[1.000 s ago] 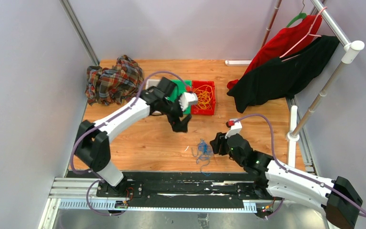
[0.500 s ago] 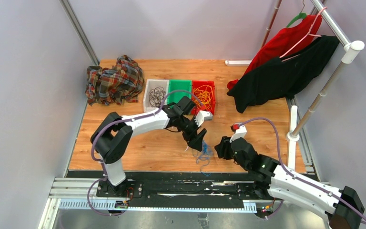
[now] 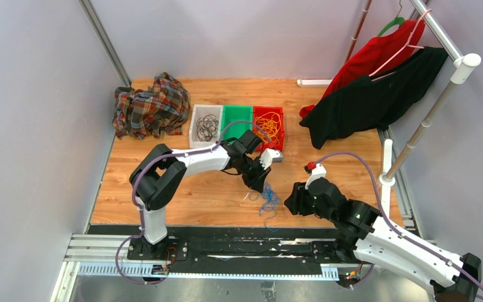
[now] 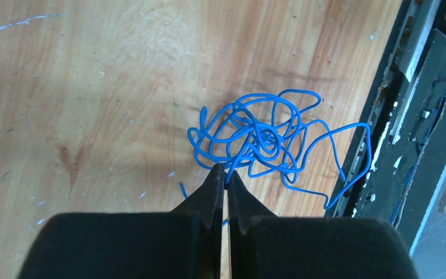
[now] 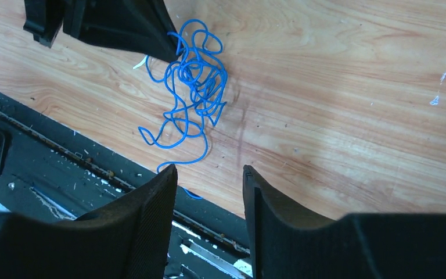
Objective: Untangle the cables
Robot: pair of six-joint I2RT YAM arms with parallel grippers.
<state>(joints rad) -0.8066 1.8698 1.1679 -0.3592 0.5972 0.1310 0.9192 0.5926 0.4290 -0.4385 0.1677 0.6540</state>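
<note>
A tangle of blue cable (image 3: 268, 201) (image 4: 261, 136) (image 5: 194, 81) lies on the wooden table near its front edge. My left gripper (image 3: 259, 185) (image 4: 225, 174) is down at the tangle's far-left side, shut with a blue strand pinched between its fingertips. My right gripper (image 3: 294, 200) (image 5: 209, 174) hovers open just right of the tangle, nothing between its fingers. Black cables sit in a white bin (image 3: 193, 129), and yellow cables (image 3: 269, 128) sit in a red bin (image 3: 281, 119).
A green bin (image 3: 234, 117) stands between the white and red ones. A plaid cloth (image 3: 149, 106) is heaped at the back left. Red and black garments (image 3: 377, 88) hang at the back right. A black rail (image 3: 239, 242) runs along the table's front edge.
My left arm swung from the bins down to the blue tangle and its jaws went from open to shut on a strand. My right gripper shifted slightly right and towards the front edge.
</note>
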